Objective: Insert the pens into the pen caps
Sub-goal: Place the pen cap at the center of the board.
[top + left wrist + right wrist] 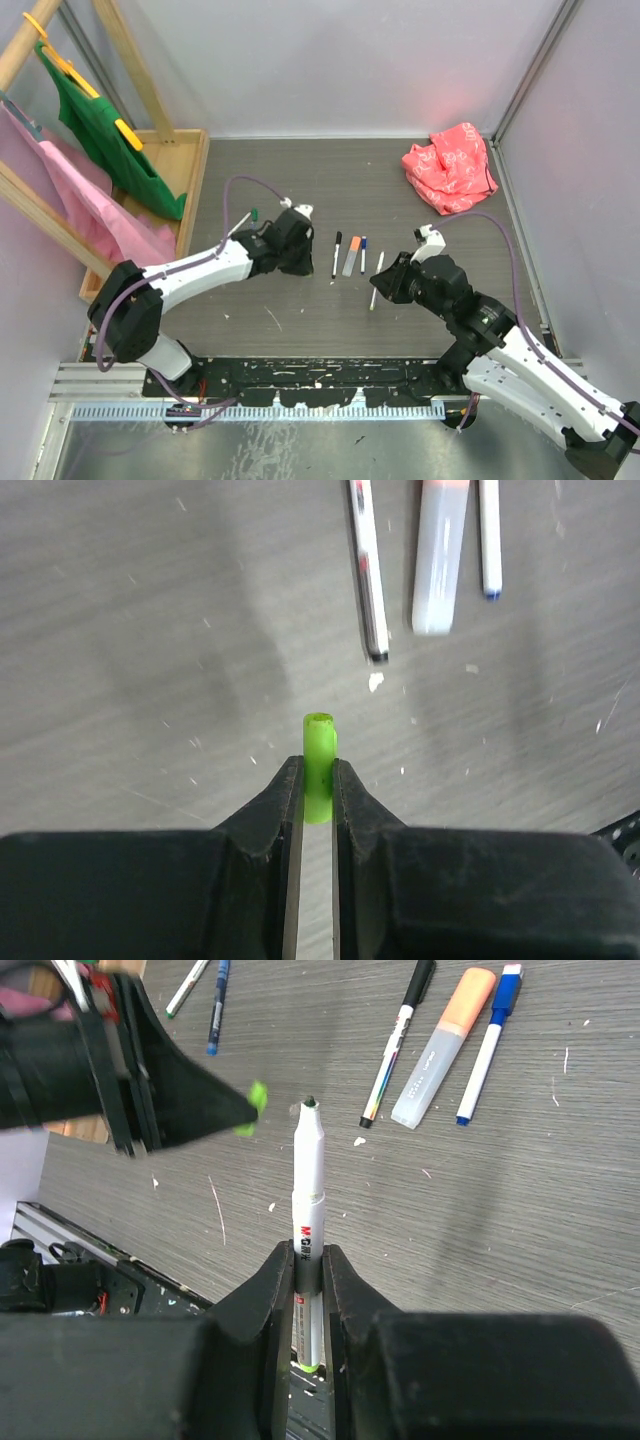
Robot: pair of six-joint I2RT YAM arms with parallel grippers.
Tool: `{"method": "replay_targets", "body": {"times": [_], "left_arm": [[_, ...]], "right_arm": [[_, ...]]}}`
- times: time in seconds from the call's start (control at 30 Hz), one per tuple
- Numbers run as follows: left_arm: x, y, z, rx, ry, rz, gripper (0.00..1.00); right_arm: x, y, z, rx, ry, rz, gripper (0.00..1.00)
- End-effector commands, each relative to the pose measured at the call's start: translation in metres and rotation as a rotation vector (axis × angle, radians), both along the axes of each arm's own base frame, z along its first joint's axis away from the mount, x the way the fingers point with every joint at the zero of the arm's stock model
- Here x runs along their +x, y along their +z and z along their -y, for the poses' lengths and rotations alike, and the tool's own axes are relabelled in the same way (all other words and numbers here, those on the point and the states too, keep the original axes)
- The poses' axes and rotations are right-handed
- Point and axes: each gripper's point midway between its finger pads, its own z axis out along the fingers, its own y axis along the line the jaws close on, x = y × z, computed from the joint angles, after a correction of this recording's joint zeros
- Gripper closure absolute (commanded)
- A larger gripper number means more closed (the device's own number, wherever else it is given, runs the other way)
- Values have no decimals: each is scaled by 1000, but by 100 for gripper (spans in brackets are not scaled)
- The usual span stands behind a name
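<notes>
Left jaws are clenching green cap (319,742), open end sticking out; right jaws are gripping white pen (308,1175) around its middle, tip protruding.

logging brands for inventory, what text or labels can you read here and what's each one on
"M G" in red along the white pen held in the right gripper, reading uncertain
Red label below it on the same pen: too small to read
Coloured print on the black-capped pen: too blurred to read
Green cap in the left gripper: no text seen
</notes>
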Motion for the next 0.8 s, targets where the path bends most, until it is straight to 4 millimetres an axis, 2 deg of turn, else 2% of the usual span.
{"method": "replay_targets", "body": {"times": [0.0, 0.13, 0.33, 0.63, 0.77], "left_arm": [[-17, -2, 14, -31, 31, 45, 89], [-36, -16, 19, -27, 36, 28, 88], [-54, -34, 27, 31, 12, 28, 88], [-66, -66, 31, 121, -4, 1, 82], [-68, -71, 34, 130, -9, -5, 82]], "right_arm": [[2, 16, 6, 43, -49, 28, 100], [0, 15, 7, 50, -49, 16, 100], [-2, 11, 6, 55, -45, 0, 100], [-5, 4, 5, 61, -43, -20, 100], [-6, 3, 6, 67, -43, -24, 100]]}}
